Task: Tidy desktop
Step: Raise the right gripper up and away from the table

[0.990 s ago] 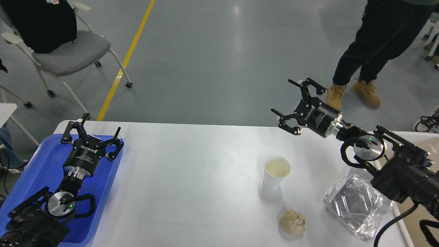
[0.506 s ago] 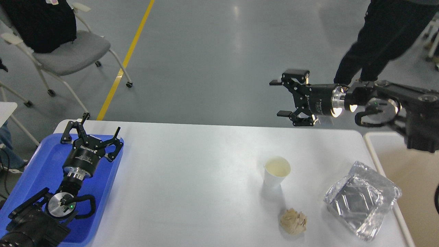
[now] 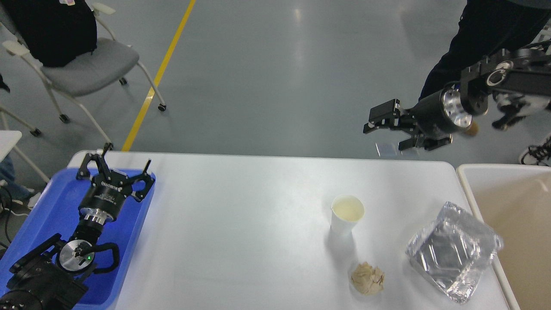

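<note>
Head view: right gripper (image 3: 389,131) raised beyond the far edge of the white rectangular desktop (image 3: 241,224), jaws seemingly parted, though foreshortening makes this uncertain. Below and nearer than them: white paper cup (image 3: 347,214), crumpled brown paper ball (image 3: 367,278), crinkled foil tray (image 3: 452,257). Left gripper (image 3: 116,165) spread open, empty, over blue plastic tray (image 3: 38,215). Judged step: positioning for a pick; next, descend onto one item.

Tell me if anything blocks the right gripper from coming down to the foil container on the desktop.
Nothing visible does. The right gripper hangs beyond the far edge of the desktop, with bare surface between it and the foil container; the paper cup stands off to the left.
</note>
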Controlling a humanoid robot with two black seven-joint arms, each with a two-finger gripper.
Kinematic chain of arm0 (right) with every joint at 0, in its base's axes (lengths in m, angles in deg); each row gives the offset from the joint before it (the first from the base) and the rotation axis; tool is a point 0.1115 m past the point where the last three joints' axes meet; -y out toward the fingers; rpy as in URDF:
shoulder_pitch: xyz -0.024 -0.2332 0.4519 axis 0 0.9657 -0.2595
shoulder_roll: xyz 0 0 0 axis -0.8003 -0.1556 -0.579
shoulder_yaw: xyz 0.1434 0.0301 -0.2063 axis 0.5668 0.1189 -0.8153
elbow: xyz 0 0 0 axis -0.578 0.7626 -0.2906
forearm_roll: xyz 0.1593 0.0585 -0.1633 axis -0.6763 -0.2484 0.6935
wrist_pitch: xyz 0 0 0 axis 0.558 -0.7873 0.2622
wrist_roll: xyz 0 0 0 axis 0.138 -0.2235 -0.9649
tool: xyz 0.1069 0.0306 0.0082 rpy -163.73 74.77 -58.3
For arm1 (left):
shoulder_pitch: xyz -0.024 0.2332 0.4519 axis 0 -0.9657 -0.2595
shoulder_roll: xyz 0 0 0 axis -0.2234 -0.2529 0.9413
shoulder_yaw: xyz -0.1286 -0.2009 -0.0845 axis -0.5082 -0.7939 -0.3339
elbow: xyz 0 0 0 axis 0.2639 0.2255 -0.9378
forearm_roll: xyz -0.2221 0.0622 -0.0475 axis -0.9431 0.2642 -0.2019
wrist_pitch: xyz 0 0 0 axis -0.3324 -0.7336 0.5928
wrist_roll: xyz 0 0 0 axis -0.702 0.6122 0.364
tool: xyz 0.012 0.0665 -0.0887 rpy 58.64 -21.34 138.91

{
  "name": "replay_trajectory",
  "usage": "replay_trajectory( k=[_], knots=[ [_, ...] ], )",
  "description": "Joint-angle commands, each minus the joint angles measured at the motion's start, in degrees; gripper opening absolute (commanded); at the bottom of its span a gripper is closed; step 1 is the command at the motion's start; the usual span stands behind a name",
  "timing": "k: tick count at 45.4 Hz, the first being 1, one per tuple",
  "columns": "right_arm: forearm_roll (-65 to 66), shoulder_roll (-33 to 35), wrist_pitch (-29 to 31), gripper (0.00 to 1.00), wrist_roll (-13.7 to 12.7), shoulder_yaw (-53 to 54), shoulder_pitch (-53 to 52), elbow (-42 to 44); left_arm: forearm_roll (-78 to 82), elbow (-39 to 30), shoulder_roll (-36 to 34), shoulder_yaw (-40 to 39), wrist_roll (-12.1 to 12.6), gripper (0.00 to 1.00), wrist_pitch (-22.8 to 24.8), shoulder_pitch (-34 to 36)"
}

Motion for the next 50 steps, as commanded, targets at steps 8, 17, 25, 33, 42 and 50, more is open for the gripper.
replay_trajectory(
  k=[8,17,25,33,42,50],
  knots=[
    [4.7,-3.1,3.1,1.00,0.1,-14.6,-16.9,-14.1,0.0,0.0,0.0,0.0,0.0,0.99,0.0,0.0],
    [4.6,-6.3,5.0,1.00,0.2,-17.8,-22.8,-19.8,0.0,0.0,0.0,0.0,0.0,0.99,0.0,0.0],
    [4.1,-9.1,9.0,1.00,0.3,-18.1,-26.7,-21.6,0.0,0.0,0.0,0.0,0.0,0.99,0.0,0.1],
    [4.0,-11.0,13.4,1.00,0.2,-18.0,-29.7,-21.5,0.0,0.0,0.0,0.0,0.1,0.99,0.0,0.1],
    [4.2,-11.4,13.7,1.00,0.1,-18.0,-32.3,-20.7,0.0,0.0,0.0,0.0,0.1,0.99,0.0,0.1],
    [3.7,-11.4,13.7,1.00,0.0,-17.7,-31.4,-20.7,0.0,0.0,0.0,0.0,0.1,0.99,0.0,0.1]
  ],
)
